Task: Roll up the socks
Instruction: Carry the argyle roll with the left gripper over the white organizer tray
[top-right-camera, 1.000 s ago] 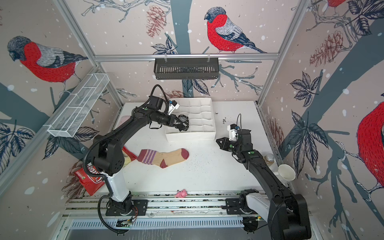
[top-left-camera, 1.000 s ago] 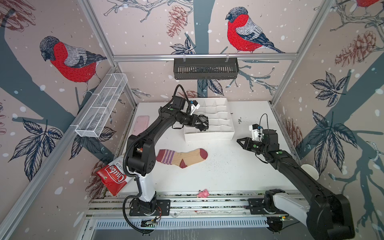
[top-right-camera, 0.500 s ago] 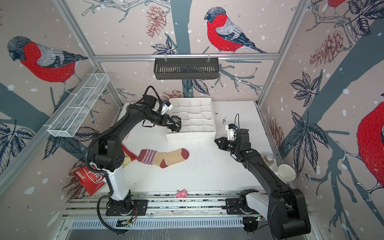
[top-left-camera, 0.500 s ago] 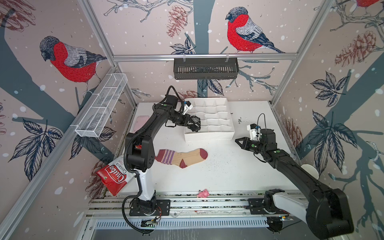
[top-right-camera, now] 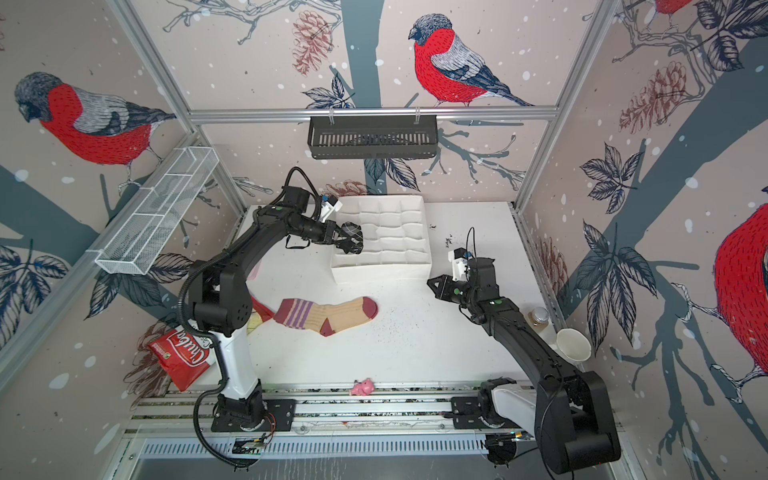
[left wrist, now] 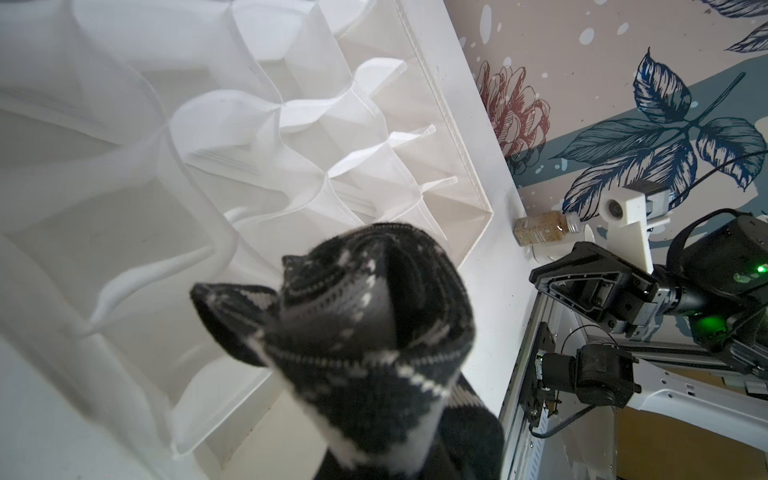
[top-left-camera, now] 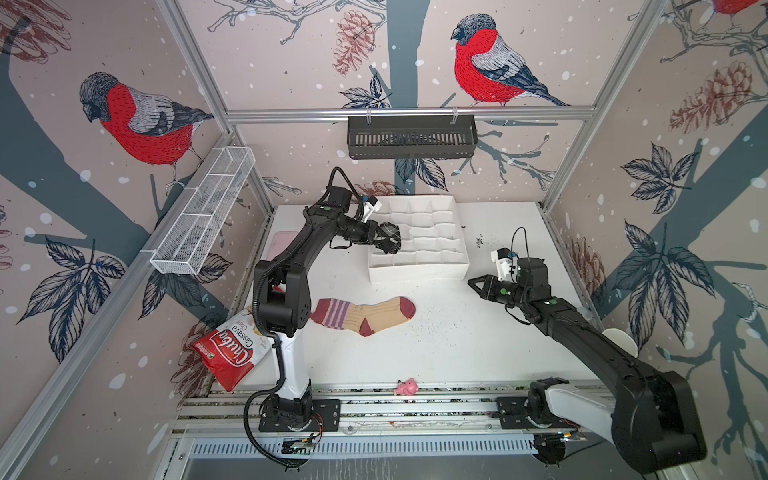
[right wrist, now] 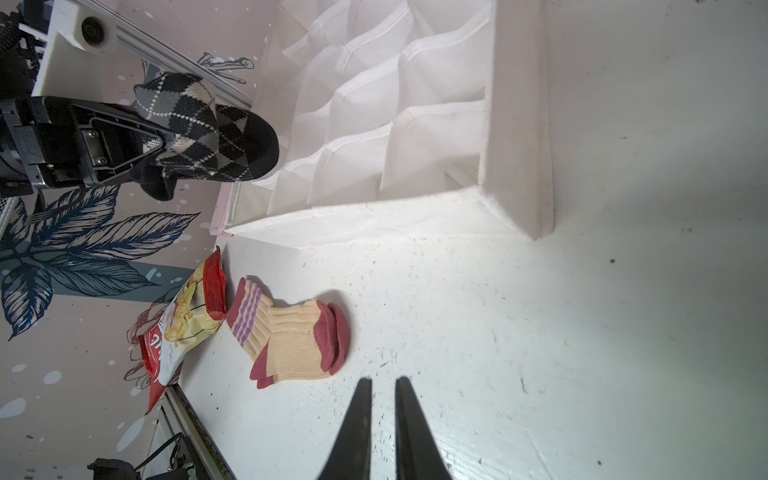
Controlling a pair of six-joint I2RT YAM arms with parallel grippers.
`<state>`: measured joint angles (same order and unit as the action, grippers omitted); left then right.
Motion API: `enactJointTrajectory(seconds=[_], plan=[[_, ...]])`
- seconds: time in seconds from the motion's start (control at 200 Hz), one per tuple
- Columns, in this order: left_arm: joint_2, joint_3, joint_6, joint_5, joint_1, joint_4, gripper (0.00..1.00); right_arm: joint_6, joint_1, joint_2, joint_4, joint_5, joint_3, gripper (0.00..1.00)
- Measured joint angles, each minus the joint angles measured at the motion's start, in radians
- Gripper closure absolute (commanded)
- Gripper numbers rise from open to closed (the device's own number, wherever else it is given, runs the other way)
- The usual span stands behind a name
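A rolled black-grey-white argyle sock (top-left-camera: 391, 233) (top-right-camera: 353, 235) (left wrist: 353, 332) (right wrist: 199, 129) hangs above the left edge of the white cell organizer (top-left-camera: 415, 271) (top-right-camera: 382, 272) (left wrist: 436, 104) (right wrist: 519, 124). My left gripper (top-left-camera: 380, 240) (top-right-camera: 341, 241) (right wrist: 160, 141) is shut on this sock, which hides the fingertips. The tan sock with maroon toe, maroon heel and purple stripes (top-left-camera: 365, 313) (top-right-camera: 328, 313) (right wrist: 291, 340) lies flat on the white table. My right gripper (top-left-camera: 471, 282) (top-right-camera: 430, 283) (right wrist: 383, 380) hovers right of the organizer's front corner, its fingers nearly together and holding nothing.
A red-and-white chips bag (top-left-camera: 228, 349) (top-right-camera: 180, 357) (right wrist: 183, 328) leans at the table's left edge. A pink toy (top-left-camera: 405, 387) sits on the front rail. A paper cup (top-right-camera: 573, 345) and a small jar (top-right-camera: 538, 316) stand at the right edge. Dark crumbs dot the table.
My left gripper has carried the argyle sock a little leftward, from over the organizer's cells to its left edge. The right gripper has crept slightly left.
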<state>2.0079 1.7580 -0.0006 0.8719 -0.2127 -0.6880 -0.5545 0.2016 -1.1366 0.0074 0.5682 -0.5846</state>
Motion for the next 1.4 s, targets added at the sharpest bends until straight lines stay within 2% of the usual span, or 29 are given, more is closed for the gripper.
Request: enactJointTrajectory(seconds=[0.185,0.405,0.831,1.216,1.401], plan=[[0.08,0.057,0.016,0.005,0.003,-0.038,1.0,0.0,0.0,0.0,0.001,0.0,0.0,0.85],[0.102,0.063,0.028,-0.051,0.034,-0.09,1.0,0.0,0.0,-0.006,0.009,0.0,0.008,0.85],[0.172,0.166,0.035,-0.314,0.025,-0.228,1.0,0.0,0.002,-0.023,0.028,0.0,0.013,0.85],[0.322,0.412,0.025,-0.615,-0.103,-0.39,1.0,0.0,0.002,-0.03,0.036,0.0,0.014,0.85],[0.347,0.472,0.005,-0.769,-0.135,-0.459,1.0,0.001,0.001,-0.032,0.038,0.0,0.014,0.85]])
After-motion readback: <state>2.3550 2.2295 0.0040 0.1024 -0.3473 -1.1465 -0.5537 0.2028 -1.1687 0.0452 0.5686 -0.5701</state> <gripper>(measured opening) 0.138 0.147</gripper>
